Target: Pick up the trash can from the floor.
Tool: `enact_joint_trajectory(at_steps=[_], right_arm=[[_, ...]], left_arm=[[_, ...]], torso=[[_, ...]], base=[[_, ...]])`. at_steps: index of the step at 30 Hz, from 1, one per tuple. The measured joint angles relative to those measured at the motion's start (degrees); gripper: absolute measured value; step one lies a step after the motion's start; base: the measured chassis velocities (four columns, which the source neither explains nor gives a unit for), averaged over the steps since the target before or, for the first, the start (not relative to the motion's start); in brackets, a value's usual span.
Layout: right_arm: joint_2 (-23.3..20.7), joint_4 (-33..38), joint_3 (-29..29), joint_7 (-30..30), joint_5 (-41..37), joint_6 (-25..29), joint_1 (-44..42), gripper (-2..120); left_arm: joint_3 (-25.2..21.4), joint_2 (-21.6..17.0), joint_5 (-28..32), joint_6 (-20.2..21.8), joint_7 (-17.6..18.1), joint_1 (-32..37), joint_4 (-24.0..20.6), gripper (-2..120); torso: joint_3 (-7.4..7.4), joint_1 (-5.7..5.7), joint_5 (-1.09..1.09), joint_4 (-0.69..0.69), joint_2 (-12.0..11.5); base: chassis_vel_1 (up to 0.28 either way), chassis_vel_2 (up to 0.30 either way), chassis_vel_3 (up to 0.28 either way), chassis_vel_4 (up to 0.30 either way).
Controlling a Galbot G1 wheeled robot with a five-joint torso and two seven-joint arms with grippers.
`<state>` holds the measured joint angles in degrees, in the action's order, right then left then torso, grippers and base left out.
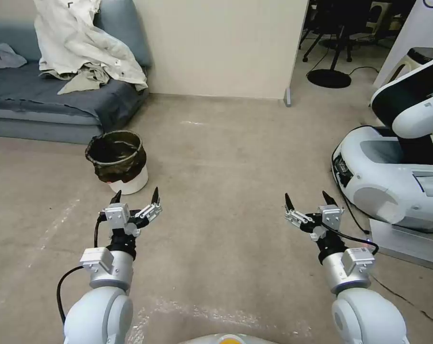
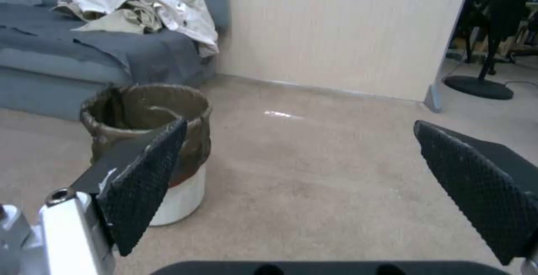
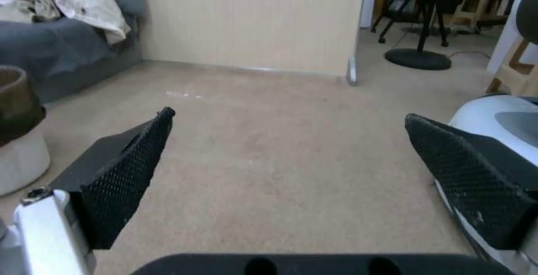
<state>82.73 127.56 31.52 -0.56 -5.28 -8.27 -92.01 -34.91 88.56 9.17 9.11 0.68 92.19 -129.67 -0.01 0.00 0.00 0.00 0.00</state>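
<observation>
Head view: small round white plastic trash can (image 1: 117,162) with dark crinkled bag liner standing upright on beige carpet floor (image 1: 226,157) beside grey sofa (image 1: 44,102), left pincer (image 1: 135,196) just short of it, right pincer (image 1: 309,199) well apart, both spread, arms extended forward.

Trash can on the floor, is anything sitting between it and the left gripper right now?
Nothing visible. The left gripper hangs open just short of the trash can, with bare floor between them.

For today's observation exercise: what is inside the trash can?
The trash can holds a crinkled dark bag folded over its rim; nothing else shows inside. Its bottom is hidden by the near wall.
</observation>
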Motion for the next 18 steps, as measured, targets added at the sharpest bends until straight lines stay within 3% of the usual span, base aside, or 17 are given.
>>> enact_joint_trajectory(at_steps=[18], right_arm=[[-0.03, -1.38, -0.21, 0.14, -1.48, 2.39, 0.27, 100]], left_arm=[[-0.03, 0.29, -0.23, 0.44, -0.02, 0.34, -0.25, 100]], torso=[[0.01, 0.00, 0.01, -0.01, 0.00]], base=[[0.005, 0.006, 0.005, 0.005]])
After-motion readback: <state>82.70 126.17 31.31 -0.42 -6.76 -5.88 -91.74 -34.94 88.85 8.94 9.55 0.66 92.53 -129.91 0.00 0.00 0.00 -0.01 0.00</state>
